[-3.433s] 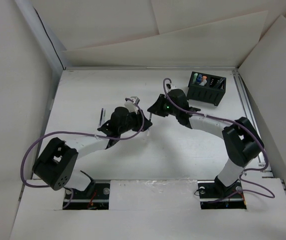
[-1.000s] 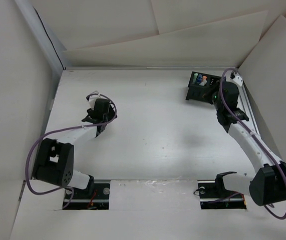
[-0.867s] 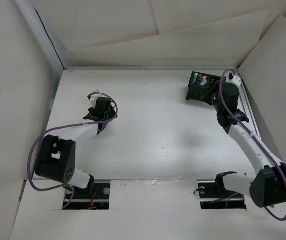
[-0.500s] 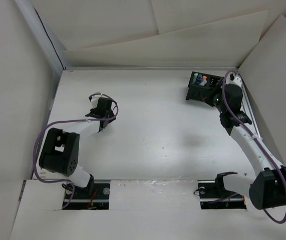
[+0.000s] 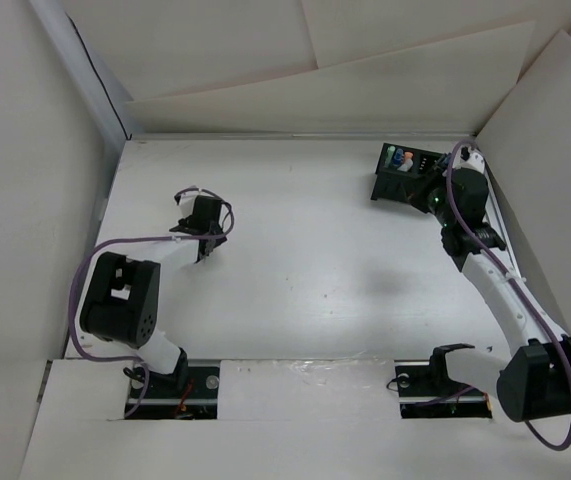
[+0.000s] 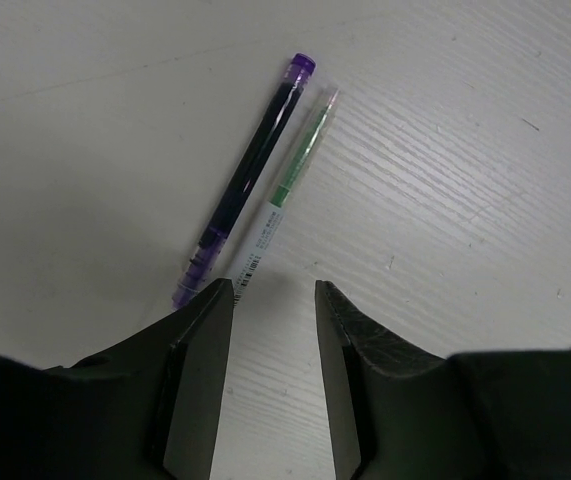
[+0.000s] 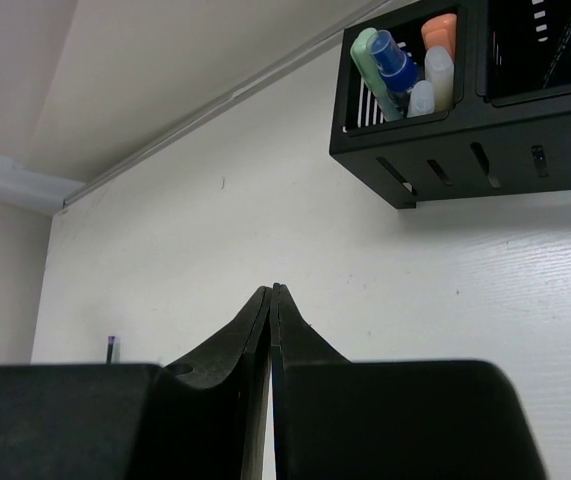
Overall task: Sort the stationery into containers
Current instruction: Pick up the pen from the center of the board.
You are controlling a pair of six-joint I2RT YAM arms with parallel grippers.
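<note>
White boards are walling in a pale table, and the black box is sitting at its far right corner. The right arm is reaching up beside that box with the right gripper pressed fully closed and holding nothing. The left arm is working well across the table from the box, and the left gripper is hanging with its fingers parted and nothing between them.

Sorted pieces in green, blue, orange and white are already standing in one compartment of the box. Two pens are lying loose far from the box, directly ahead of the left gripper, so that arm is plainly the nearer one. A purple pen and a green pen are lying side by side, touching or nearly so. Their long axes are running away from the fingers and slanting a little. The green pen's near end is pointing into the gap, so the fingers would be closing across its width. The purple pen's near end is slipping behind one finger, which looks likely to catch it too.

From above, both pens are hidden by the left gripper. The left gripper's height over the table is hard to judge. The box's other compartments are being cut off in the right wrist view.
</note>
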